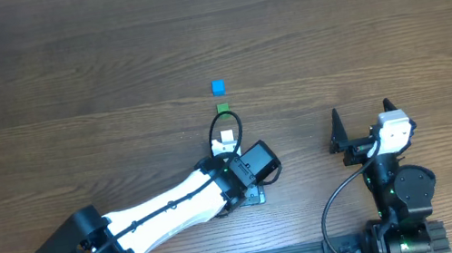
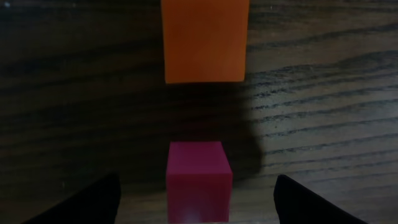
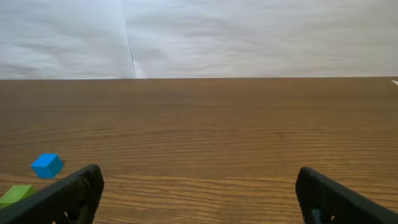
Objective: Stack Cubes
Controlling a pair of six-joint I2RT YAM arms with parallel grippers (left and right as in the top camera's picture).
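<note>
A magenta cube (image 2: 198,180) lies on the wooden table between the spread fingers of my left gripper (image 2: 198,186), which is open and touches neither side of it. Just beyond it sits an orange cube (image 2: 204,40). From above, the left gripper (image 1: 227,145) hangs near the table's middle, pointing down. A green cube (image 1: 223,108) lies just past it and a blue cube (image 1: 217,86) a little farther. My right gripper (image 1: 360,113) stands open and empty at the right, with the blue cube (image 3: 46,165) and green cube (image 3: 15,194) off to its side.
The wooden table (image 1: 60,71) stretches wide around the cubes. A white wall (image 3: 249,37) rises behind its far edge. The left arm's white body (image 1: 166,205) lies slanted across the near middle.
</note>
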